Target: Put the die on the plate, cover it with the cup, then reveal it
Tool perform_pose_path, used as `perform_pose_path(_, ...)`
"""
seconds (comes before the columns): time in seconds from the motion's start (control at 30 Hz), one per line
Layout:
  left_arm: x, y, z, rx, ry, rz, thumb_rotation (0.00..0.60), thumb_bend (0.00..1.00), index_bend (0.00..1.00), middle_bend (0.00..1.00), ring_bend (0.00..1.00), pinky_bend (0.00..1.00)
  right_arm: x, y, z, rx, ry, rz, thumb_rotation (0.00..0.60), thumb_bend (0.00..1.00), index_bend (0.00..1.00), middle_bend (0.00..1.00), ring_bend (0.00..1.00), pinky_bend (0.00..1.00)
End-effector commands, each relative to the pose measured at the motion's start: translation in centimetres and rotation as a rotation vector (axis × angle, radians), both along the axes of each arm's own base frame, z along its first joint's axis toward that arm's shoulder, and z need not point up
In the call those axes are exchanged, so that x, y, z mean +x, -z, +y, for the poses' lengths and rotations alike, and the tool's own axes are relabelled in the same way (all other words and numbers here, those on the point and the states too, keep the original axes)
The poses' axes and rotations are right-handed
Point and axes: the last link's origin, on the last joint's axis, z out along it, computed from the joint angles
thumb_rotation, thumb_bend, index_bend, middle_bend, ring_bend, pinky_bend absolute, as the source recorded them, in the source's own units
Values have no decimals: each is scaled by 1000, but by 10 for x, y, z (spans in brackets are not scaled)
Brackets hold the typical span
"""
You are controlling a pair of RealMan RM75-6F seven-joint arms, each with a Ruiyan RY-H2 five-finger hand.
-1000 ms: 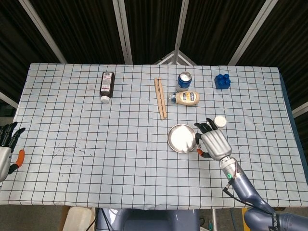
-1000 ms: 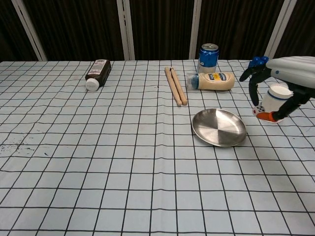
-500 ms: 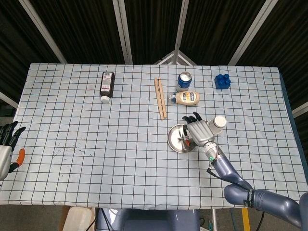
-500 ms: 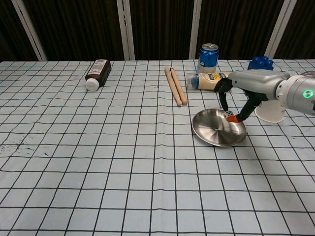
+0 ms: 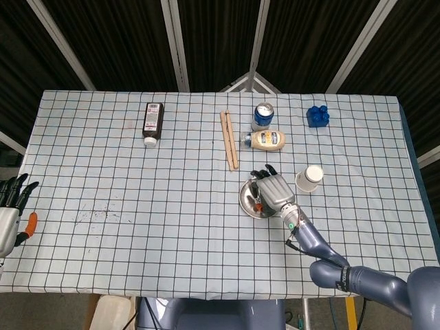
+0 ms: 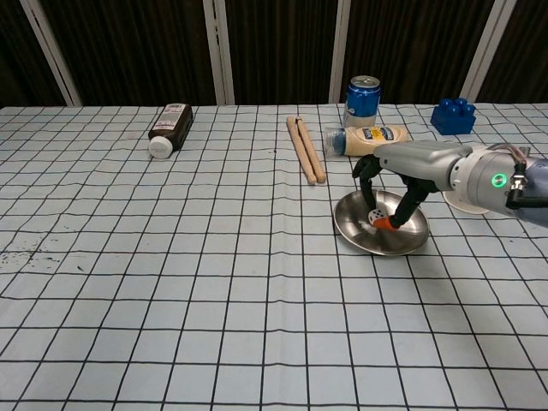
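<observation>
1. Over the round steel plate [image 6: 381,224] at table centre-right: right hand [image 6: 387,181], fingers curved downward above the dish, orange-tipped thumb low by the small white die [image 6: 377,216].
2. Grip on the die hard to judge; die appears pinched at or just beside the thumb tip, right over the plate's floor, but contact not clearly shown in either view.
3. White paper cup [image 5: 309,178] standing upside down at about 3 o'clock from the plate, near it but apart, untouched.
4. Left hand [image 5: 12,206] held in the air at the far 9 o'clock edge of the grid-patterned tablecloth [image 5: 137,227], fingers spread, holding nothing.
5. Bystanders at the 12 o'clock side: blue drinks can [image 6: 362,99], squat mayonnaise bottle [image 6: 368,139] on its side, pair of wooden sticks [image 6: 306,150], dark brown bottle [image 6: 169,128] with white cap, blue toy brick [image 6: 454,115].
6. Progress, judged from the layout: first step at its very end, die at the plate but release not confirmed.
7. Left to do: letting go of the die, fetching the cup, covering the die, then lifting the cup clear.
</observation>
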Motion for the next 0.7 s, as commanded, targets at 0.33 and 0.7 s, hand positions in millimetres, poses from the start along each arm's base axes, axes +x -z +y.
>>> perform_pose_path(0.33,-1,-1,1,5,-6,1,600,707,121,0,0,0,-2,8,-8,3,10,10,600,350,585,183,176,0)
perform_pose_path(0.7,-1,-2,2,11,-9,1,600,706,130,0,0,0,-12,7,-13,1,25,36,600,350,585,183,176,0)
